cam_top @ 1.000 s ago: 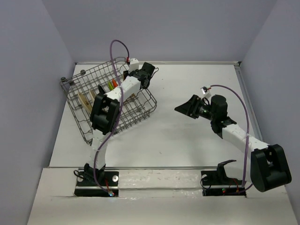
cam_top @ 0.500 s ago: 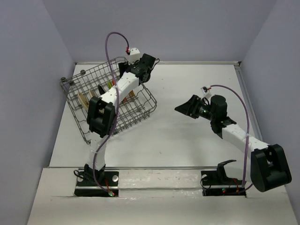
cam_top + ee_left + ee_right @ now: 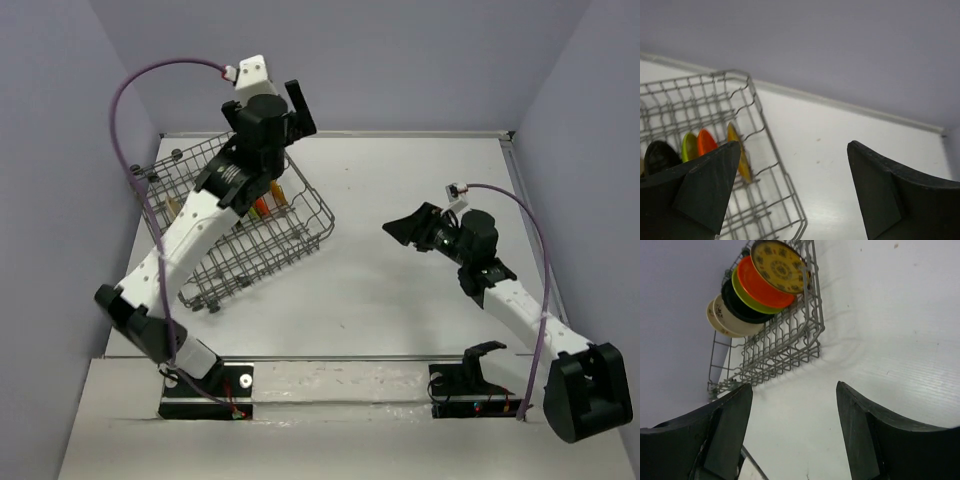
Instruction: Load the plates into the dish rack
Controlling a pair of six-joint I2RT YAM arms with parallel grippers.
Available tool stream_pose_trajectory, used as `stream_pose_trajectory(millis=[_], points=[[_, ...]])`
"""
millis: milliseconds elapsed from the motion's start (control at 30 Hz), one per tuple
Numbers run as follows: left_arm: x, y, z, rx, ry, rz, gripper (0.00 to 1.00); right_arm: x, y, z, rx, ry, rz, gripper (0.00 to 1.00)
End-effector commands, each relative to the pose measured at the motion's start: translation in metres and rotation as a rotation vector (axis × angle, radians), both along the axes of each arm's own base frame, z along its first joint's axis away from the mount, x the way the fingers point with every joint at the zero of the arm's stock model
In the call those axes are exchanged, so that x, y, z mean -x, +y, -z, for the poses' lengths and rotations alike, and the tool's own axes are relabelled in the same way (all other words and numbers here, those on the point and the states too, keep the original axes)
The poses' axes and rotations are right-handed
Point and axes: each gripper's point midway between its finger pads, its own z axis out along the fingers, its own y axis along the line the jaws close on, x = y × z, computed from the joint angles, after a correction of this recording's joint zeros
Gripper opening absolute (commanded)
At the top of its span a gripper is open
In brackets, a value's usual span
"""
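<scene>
The dish rack [image 3: 292, 240] is a grey wire basket at the left of the table, also seen in the left wrist view [image 3: 765, 165] and the right wrist view [image 3: 785, 342]. Several plates stand on edge in a row inside it: yellow-brown patterned [image 3: 780, 265], orange [image 3: 757, 285], lime green [image 3: 741, 294], black [image 3: 735, 307] and two cream ones [image 3: 722, 317]. My left gripper [image 3: 291, 108] is raised high above the rack's far corner, open and empty [image 3: 794, 147]. My right gripper [image 3: 405, 228] hangs over the table right of the rack, open and empty [image 3: 794, 386].
White table with a raised rim at the back and right side [image 3: 520, 190]. Purple-grey walls enclose the workspace. The rack's right corner [image 3: 328, 222] juts toward the table's middle.
My left arm has lifted up and away from the rack's far corner and its jaws have spread wide open. The right arm has shifted slightly to the right.
</scene>
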Motion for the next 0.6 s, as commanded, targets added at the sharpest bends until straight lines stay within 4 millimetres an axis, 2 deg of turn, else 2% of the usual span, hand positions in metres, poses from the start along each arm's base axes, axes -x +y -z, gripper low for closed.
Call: stream_pose_trajectory(millis=[0, 33, 67, 100, 133, 233, 333, 367, 433, 500, 567], points=[[0.047, 0.01, -0.059, 0.128, -0.195, 0.139, 0.99, 0.001, -0.018, -0.039, 0.014, -0.191, 0.109, 0.76], [0.068, 0.026, -0.075, 0.152, -0.241, 0.139, 0.99, 0.003, -0.021, -0.043, 0.011, -0.206, 0.122, 0.84], [0.072, 0.029, -0.055, 0.136, -0.22, 0.141, 0.99, 0.005, -0.023, -0.048, 0.006, -0.221, 0.132, 0.89], [0.081, 0.036, -0.053, 0.147, -0.23, 0.142, 0.99, 0.009, -0.028, -0.061, -0.009, -0.257, 0.158, 0.93], [0.098, 0.046, -0.051, 0.164, -0.253, 0.151, 0.99, 0.014, -0.034, -0.076, -0.032, -0.293, 0.188, 0.99], [0.124, 0.061, -0.048, 0.194, -0.295, 0.171, 0.99, 0.022, -0.042, -0.099, -0.073, -0.349, 0.228, 1.0], [0.164, 0.096, -0.051, 0.224, -0.383, 0.148, 0.99, 0.032, -0.049, -0.132, -0.119, -0.428, 0.257, 1.0], [0.17, 0.103, -0.05, 0.221, -0.396, 0.136, 0.99, 0.035, -0.049, -0.144, -0.13, -0.453, 0.254, 1.0], [0.185, 0.121, -0.048, 0.207, -0.424, 0.106, 0.99, 0.039, -0.05, -0.156, -0.138, -0.477, 0.249, 1.0], [0.192, 0.127, -0.046, 0.197, -0.436, 0.102, 0.99, 0.041, -0.05, -0.167, -0.142, -0.498, 0.251, 1.0], [0.2, 0.134, -0.041, 0.176, -0.457, 0.104, 0.99, 0.038, -0.053, -0.169, -0.116, -0.509, 0.269, 1.0]])
